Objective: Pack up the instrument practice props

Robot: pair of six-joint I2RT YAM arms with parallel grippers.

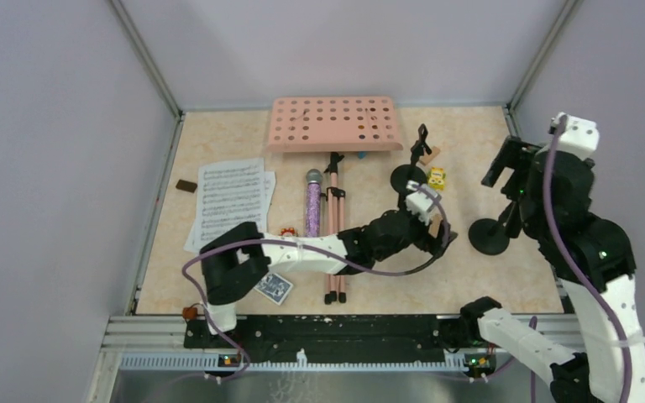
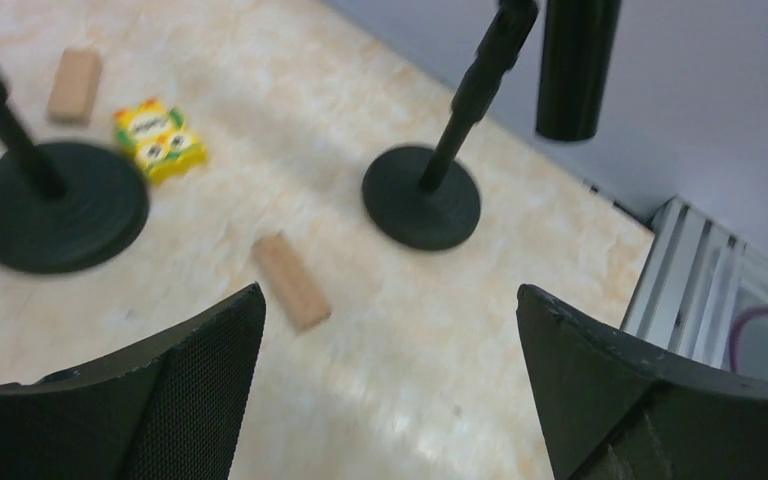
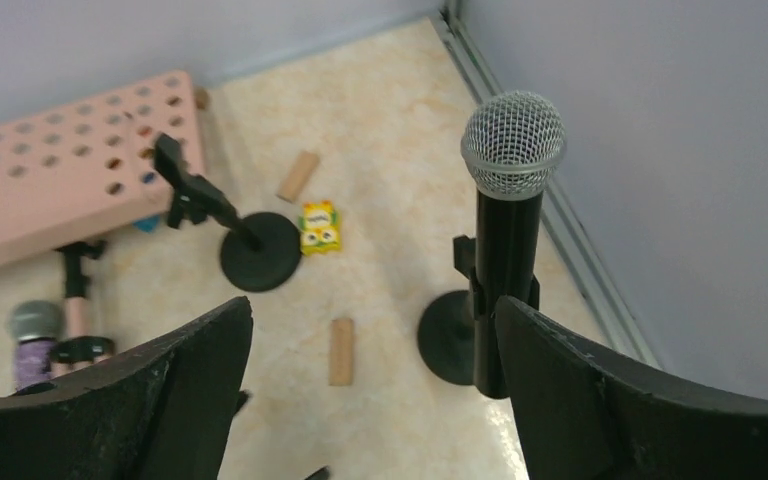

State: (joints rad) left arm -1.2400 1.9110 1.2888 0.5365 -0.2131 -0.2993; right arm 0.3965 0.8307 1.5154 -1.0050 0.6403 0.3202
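The salmon-pink music rack lies at the back, its tripod legs stretched toward me. White sheet-music pages lie at the left. The purple-glitter microphone lies beside the legs. One mic holder stands empty. The black grey-headed microphone stands upright in the other holder. My right gripper is open and raised, and the black microphone stands just ahead of its right finger. My left gripper is open and empty, low between the two holders.
A wooden block lies just ahead of my left gripper. Another block and a yellow toy lie by the empty holder. A blue card pack sits near the left arm's base. Walls close in on three sides.
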